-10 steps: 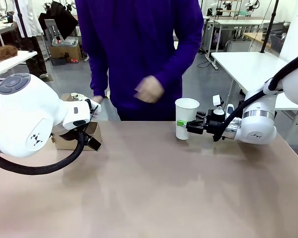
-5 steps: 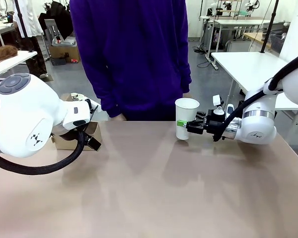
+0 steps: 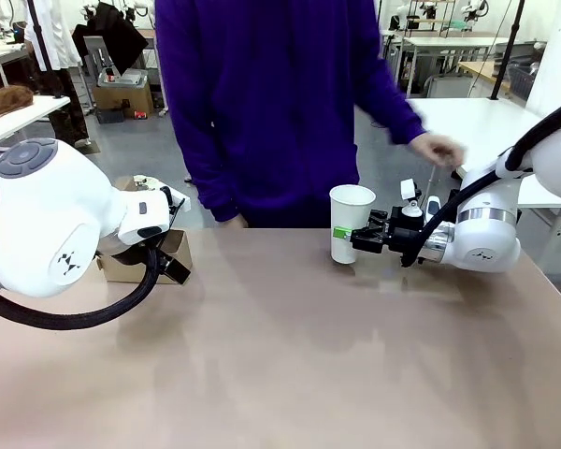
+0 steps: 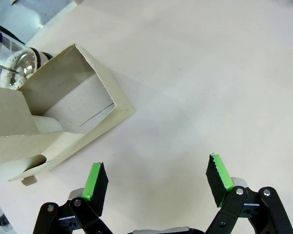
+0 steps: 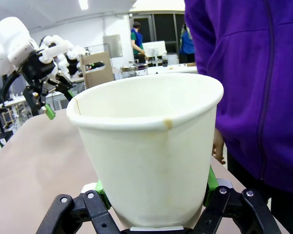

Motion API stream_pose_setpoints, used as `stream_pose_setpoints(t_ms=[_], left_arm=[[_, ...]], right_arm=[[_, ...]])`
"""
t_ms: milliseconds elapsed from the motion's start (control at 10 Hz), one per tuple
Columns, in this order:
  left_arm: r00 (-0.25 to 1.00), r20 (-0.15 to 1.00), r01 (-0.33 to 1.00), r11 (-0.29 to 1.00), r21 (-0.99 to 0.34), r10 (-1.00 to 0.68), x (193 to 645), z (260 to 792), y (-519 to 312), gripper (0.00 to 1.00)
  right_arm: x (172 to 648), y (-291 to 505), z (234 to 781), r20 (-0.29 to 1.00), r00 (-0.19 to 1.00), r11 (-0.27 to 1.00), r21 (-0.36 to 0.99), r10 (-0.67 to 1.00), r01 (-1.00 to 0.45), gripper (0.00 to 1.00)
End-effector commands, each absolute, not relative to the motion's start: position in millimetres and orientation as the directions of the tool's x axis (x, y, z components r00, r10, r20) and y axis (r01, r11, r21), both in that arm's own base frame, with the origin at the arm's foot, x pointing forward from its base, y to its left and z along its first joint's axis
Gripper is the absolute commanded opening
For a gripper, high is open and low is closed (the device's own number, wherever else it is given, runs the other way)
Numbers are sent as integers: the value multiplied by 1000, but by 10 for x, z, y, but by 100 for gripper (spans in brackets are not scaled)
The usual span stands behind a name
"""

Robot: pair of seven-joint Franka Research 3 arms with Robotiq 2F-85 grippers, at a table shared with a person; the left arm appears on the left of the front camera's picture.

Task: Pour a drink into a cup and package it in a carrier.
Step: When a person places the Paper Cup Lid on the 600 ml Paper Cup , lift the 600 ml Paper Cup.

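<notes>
Carrier half hidden behind left arm; person's hand blurred.

The tan table is flat and smooth. A white paper cup stands on it with its open top up, right between the fingers of the right claw. A brown cardboard carrier sits on the table just ahead of the left claw, and a clear glass pitcher peeks out past it, farther from that claw.
</notes>
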State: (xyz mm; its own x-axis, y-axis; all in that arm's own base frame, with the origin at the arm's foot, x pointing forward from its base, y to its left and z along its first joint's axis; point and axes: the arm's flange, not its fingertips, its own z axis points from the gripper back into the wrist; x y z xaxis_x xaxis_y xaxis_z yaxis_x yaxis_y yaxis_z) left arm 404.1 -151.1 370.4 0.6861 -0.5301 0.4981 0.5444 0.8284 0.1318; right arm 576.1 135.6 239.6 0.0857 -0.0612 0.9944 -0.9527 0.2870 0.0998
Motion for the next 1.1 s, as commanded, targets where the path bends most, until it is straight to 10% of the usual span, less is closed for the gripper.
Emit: stream_pose_setpoints(t_ms=[0,1000], left_arm=[[686,499,545,828,131,-530,4037,3706,-1511,100],[686,499,545,828,131,-530,4037,3706,-1511,100]], right_arm=[[5765,1376,2428,995,81,285,94,-58,-954,81],[5765,1376,2428,995,81,285,94,-58,-954,81]])
